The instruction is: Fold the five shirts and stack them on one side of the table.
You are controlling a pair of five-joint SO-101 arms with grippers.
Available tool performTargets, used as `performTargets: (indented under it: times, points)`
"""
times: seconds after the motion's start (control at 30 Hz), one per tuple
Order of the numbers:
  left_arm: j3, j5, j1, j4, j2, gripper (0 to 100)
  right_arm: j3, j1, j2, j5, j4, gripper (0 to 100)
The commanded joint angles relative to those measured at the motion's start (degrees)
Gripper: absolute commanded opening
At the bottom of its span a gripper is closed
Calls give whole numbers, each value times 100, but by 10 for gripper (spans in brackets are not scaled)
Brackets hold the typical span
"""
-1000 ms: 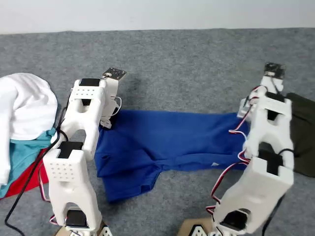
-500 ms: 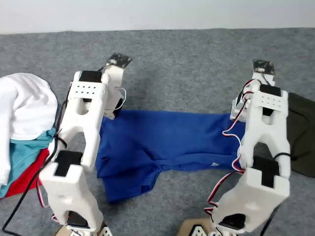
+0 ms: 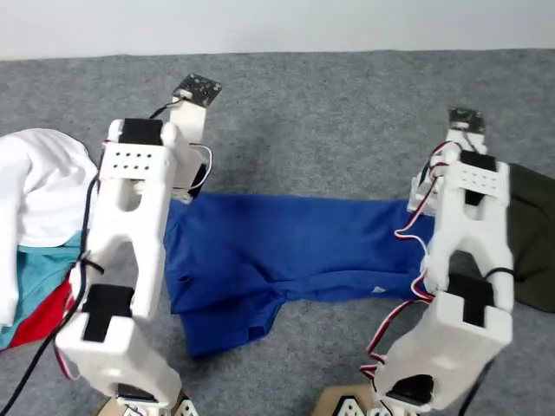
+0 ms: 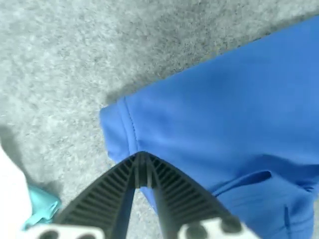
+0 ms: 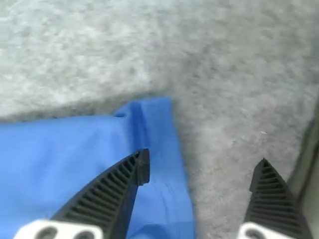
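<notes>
**A:** Blue shirt (image 3: 286, 251), where's it at?

**B:** Mid-table on the grey mat (image 3: 329, 104), spread side to side. It's rumpled, w/ a flap hanging toward 7 o'clock. In the high view the left arm (image 3: 130, 217) covers its 9 o'clock end and the right arm (image 3: 468, 225) covers its 3 o'clock end, so both ends are hidden.

**A:** Other shirts?

**B:** Pile at 9 o'clock: white shirt (image 3: 43, 191) on top, teal shirt (image 3: 35, 269) & red shirt (image 3: 43, 316) poking out under it, all cut off by the frame edge. Dark olive shirt (image 3: 533, 234) at 3 o'clock, partly behind the right arm and also cut off.

**A:** Grippers?

**B:** Left gripper (image 4: 142, 158): jaws pressed together, tips over the blue cloth just inside the stitched hem, near a corner. Can't tell if it's nipping fabric, which looks flat there. Right gripper (image 5: 202, 169): spread wide, nothing in it. One finger (image 5: 132, 174) is over the shirt's other far corner, the other over bare mat.

**A:** What do the wrist cams add?

**B:** The hem stitching & both far corners, which the arm bodies cover from above. The left cam also catches bits of teal & white close to its corner. The high view gives the whole layout: blue shirt in the centre, w/ the pile & the olive one at opposite sides.
</notes>
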Motion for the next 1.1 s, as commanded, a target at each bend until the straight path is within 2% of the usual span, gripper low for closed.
performTargets:
  times: [0.0, 0.27, 0.47, 0.67, 0.87, 1.07]
  points:
    - [-84, 44, -9, 193, -800, 2, -360, 180, -277, 44, 312, 329]
    - [-66, 229, -26, 809, -2048, 2, -360, 154, -1253, 158, 1499, 329]
    - [-57, 396, -378, 1125, -2778, 2, -334, -22, -1842, 1011, 2686, 329]
    - [259, 387, -422, 1204, -3455, 2, -308, -268, -2264, 2048, 3820, 328]
    - [971, 369, -422, 1204, -4510, 2, 598, -295, -3143, 3226, 3829, 328]
    - [1763, -88, -422, 1196, -5389, 2, 2013, -286, -4031, 3613, 3767, 329]
